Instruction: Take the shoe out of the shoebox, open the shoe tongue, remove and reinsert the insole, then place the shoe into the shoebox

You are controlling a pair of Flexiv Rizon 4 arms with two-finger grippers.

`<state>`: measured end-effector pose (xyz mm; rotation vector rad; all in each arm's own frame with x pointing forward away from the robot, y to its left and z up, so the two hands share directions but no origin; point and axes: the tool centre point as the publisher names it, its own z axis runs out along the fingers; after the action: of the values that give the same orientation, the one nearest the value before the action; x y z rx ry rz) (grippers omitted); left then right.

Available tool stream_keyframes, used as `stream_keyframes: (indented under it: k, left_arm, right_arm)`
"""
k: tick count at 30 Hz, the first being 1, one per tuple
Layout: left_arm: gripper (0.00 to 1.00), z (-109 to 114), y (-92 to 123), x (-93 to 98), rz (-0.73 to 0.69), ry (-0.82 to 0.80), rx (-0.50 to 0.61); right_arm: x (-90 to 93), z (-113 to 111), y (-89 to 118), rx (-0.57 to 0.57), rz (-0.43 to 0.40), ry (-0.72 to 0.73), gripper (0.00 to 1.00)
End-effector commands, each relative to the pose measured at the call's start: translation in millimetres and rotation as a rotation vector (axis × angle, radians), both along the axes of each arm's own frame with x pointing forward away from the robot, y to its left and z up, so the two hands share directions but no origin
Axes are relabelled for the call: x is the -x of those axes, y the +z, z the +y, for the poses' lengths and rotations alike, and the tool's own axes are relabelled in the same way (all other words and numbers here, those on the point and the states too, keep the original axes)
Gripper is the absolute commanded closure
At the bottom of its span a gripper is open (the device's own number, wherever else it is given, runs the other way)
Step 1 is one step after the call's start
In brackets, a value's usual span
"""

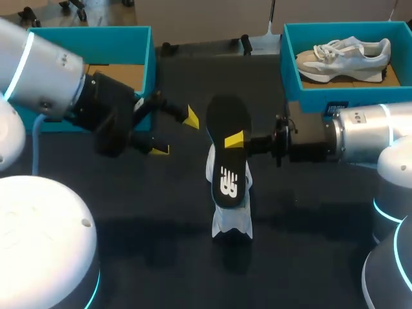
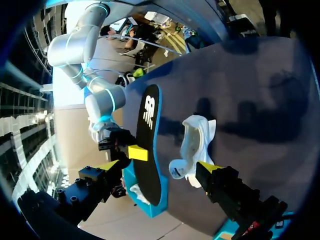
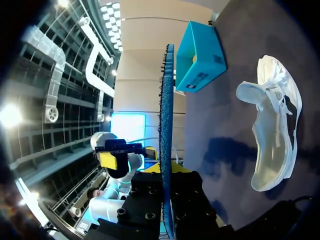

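Your right gripper [image 1: 235,140] is clamped on the insole [image 1: 226,161], pinching it from the side about midway along its length, with one yellow tip lying on the top face. You have one insole in play: a long black piece with a white logo printed toward one end. In the right wrist view it shows edge-on [image 3: 167,130] between the fingers, thin and with a blue rim. It hangs in the air over the shoe [image 1: 232,222] and partly hides it from the head camera. That shoe is white and rests on the dark table [image 1: 309,212] between the boxes, outside both of them. The right wrist view shows its opening [image 3: 275,125] gaping wide, with laces at one end. Your left gripper [image 1: 175,133] is spread wide and holds nothing. It sits just beside the insole's upper end without touching it. Count two shoes in all. The second shoe [image 1: 344,58] is a pale sneaker with white laces, lying inside the right shoebox [image 1: 341,98]. Count two teal shoeboxes as well. The left shoebox [image 1: 96,35] stands behind your left arm, showing a brown floor.
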<state>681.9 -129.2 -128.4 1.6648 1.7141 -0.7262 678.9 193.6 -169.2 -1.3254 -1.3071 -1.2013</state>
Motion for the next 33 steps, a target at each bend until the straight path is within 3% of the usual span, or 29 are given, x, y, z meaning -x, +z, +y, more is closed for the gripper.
stream_keyframes:
  k: [1,7,17,27,33]
  left_arm:
    - [0.00,-0.7,3.1,-2.0,0.010,0.001,-0.118]
    - [0.00,-2.5,8.1,0.9,-0.011,-0.019,-0.084]
    - [0.00,-23.6,17.6,-11.4,0.089,0.047,-0.353]
    - [0.00,-35.0,22.3,-28.5,0.128,0.047,-0.540]
    - [0.00,-36.2,23.3,-29.3,0.129,0.041,-0.549]
  right_arm:
    - [-2.8,6.6,-1.8,0.003,0.004,0.000,1.00]
    - [-4.8,7.9,-1.8,0.015,0.003,0.013,1.00]
    - [-4.7,10.5,-5.9,0.013,0.008,0.019,1.00]
    - [-4.6,12.7,-3.5,0.019,0.005,0.018,1.00]
    - [-4.5,17.3,-4.2,0.019,0.008,0.019,1.00]
